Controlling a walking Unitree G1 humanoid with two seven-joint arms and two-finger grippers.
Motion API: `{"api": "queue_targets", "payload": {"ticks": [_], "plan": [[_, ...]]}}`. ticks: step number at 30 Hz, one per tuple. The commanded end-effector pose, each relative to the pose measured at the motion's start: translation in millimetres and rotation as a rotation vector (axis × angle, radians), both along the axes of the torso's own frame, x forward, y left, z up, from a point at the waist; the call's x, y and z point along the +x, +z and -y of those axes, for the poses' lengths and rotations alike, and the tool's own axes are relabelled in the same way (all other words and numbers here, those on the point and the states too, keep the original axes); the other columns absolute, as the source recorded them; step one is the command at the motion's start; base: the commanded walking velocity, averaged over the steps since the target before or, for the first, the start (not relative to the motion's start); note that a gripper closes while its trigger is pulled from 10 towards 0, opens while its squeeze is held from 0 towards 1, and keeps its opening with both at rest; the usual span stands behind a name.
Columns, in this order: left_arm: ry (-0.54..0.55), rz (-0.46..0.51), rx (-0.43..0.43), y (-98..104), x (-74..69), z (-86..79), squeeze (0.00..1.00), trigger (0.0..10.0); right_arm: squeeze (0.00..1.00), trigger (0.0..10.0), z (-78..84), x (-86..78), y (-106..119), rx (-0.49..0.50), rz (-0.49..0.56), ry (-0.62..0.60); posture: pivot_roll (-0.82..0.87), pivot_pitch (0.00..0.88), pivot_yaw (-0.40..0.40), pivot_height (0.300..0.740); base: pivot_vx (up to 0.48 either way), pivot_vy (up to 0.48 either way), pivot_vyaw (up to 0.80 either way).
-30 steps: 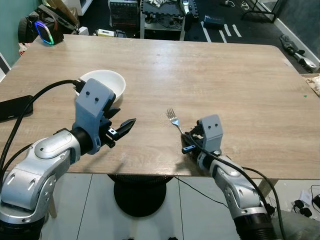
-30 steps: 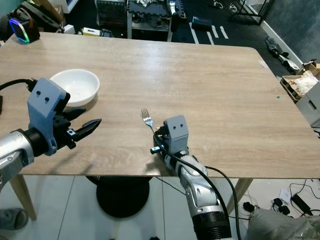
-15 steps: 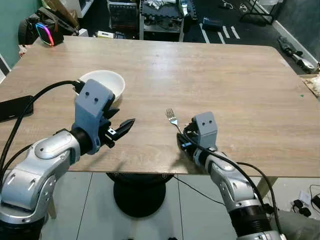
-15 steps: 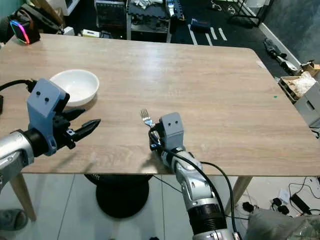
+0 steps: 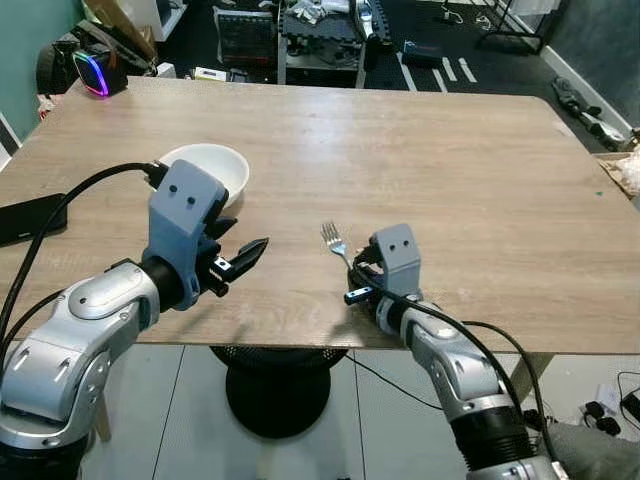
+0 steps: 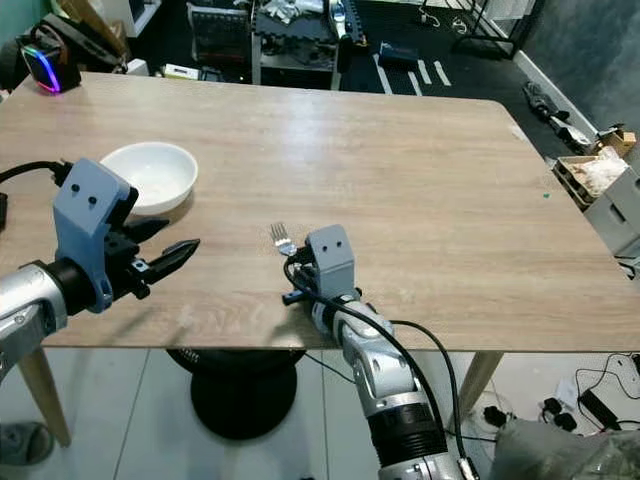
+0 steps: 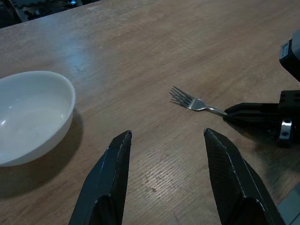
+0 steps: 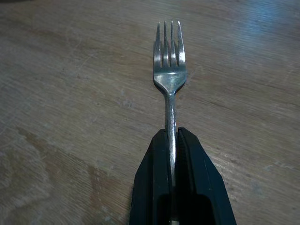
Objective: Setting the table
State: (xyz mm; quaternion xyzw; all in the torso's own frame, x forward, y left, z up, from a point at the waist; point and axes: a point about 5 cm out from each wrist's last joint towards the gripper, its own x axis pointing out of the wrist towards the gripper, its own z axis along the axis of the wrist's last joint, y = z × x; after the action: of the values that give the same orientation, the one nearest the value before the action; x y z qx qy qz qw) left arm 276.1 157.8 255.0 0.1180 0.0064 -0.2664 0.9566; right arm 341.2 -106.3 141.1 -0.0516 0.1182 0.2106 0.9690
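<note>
**One fork pinched by its handle**

Right gripper (image 8: 171, 140) is clamping the fork (image 8: 169, 75) low over the table (image 5: 450, 150), right of the bowl (image 5: 212, 168). Left gripper (image 7: 166, 154) is hovering wide open, empty. Dragging tines risks snagging and twisting the fork loose.

No lettering, label, brand mark or number can be read on anything in these views; small markings are too blurred to make out.

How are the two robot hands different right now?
The right tool is shut on the fork's handle, low over the wooden table; the left tool is open and holds nothing, beside the white bowl. Both have two black fingers.
</note>
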Motion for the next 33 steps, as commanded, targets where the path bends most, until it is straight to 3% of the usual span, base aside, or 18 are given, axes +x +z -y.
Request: {"api": "queue_targets", "payload": {"ticks": [1,6,9,11,15,16,17,18,25,33], "plan": [[0.013,-0.013,0.006,-2.3,-1.1,-2.9,0.0,10.0,0.0,0.0,9.0,-13.7,-45.1,-0.055,-0.215,-0.03,0.15,0.137,0.014,0.74,0.0,0.0,0.0],[0.019,-0.015,0.002,-2.9,-0.8,-2.4,0.0,10.0,0.0,0.0,9.2,-9.2,-36.6,-0.027,-0.152,-0.058,0.15,0.135,0.014,0.74,0.0,0.0,0.0],[0.026,-0.012,-0.005,-3.1,0.2,-1.7,0.0,10.0,0.0,0.0,3.8,-4.6,-8.4,0.129,0.007,-0.08,0.15,0.131,0.017,0.74,0.0,0.0,0.0],[0.03,-0.01,-0.009,-3.0,0.6,-1.6,0.0,10.0,0.0,0.0,3.8,-4.0,-3.1,0.155,0.033,-0.084,0.15,0.129,0.019,0.74,0.0,0.0,0.0],[0.082,0.011,-0.041,-1.4,5.8,-1.4,0.0,10.0,0.0,0.0,12.4,-0.1,30.4,0.329,0.187,-0.165,0.14,0.123,0.024,0.74,0.0,0.0,0.0],[0.129,0.031,-0.06,-0.1,9.7,-2.5,0.0,10.0,0.0,4.7,19.4,-0.4,44.2,0.379,0.254,-0.21,0.14,0.12,0.024,0.74,0.0,0.0,0.0],[0.129,0.031,-0.06,-0.1,9.7,-2.5,0.0,10.0,0.0,4.7,19.4,-0.4,44.2,0.379,0.254,-0.21,0.14,0.12,0.024,0.74,0.0,0.0,0.0],[0.145,0.036,-0.067,0.1,11.0,-3.0,0.0,10.0,0.0,10.0,22.2,-1.0,48.2,0.383,0.279,-0.23,0.13,0.118,0.025,0.74,0.0,0.0,0.0],[0.21,0.044,-0.082,-0.6,15.0,-5.1,0.0,10.0,0.0,10.0,35.5,-5.1,55.5,0.375,0.352,-0.319,0.12,0.107,0.026,0.74,0.0,0.0,0.0],[0.338,0.021,-0.086,-11.3,21.4,-12.8,0.0,10.0,0.0,10.0,62.3,-14.5,49.2,0.251,0.399,-0.433,0.08,0.082,0.04,0.74,0.0,0.0,0.0]]}}
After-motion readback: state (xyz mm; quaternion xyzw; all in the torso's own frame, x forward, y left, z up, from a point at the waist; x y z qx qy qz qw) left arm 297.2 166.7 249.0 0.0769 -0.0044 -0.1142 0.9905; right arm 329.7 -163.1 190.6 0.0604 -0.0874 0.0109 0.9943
